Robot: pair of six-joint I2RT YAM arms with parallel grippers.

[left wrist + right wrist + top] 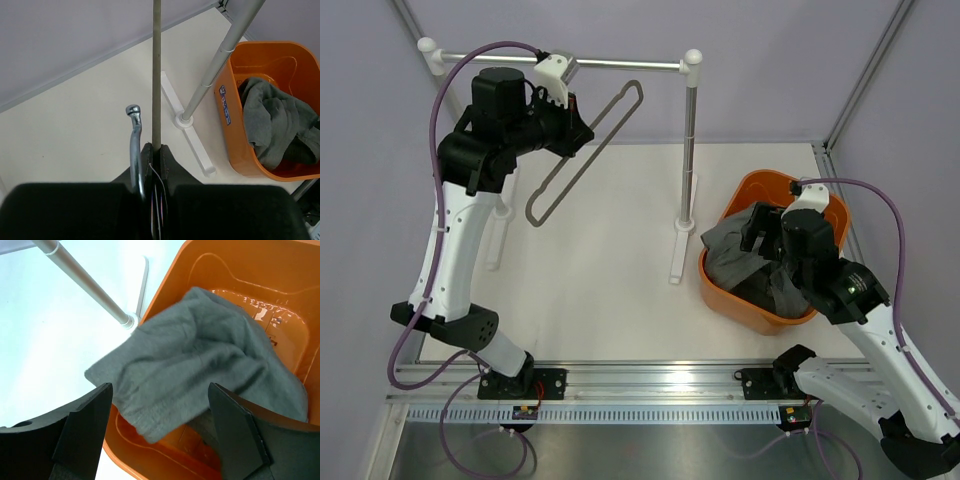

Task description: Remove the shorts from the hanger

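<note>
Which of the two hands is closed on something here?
The left hand: it pinches the bare wire hanger. The right hand hangs open above the grey shorts in the orange tub.

Bare tabletop (610,290) lies open between the arms. The rack's upright post (689,150) and its white foot (678,250) stand just beside the orange tub (767,176), crowding its left side. The hanger (594,160) slants under the rail (620,65), crossing the far-left space.

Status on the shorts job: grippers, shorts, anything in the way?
Left gripper shut on the bare hanger. Right gripper open over the shorts, which lie in the orange bin, one edge draped over its rim. Nothing in the way.
</note>
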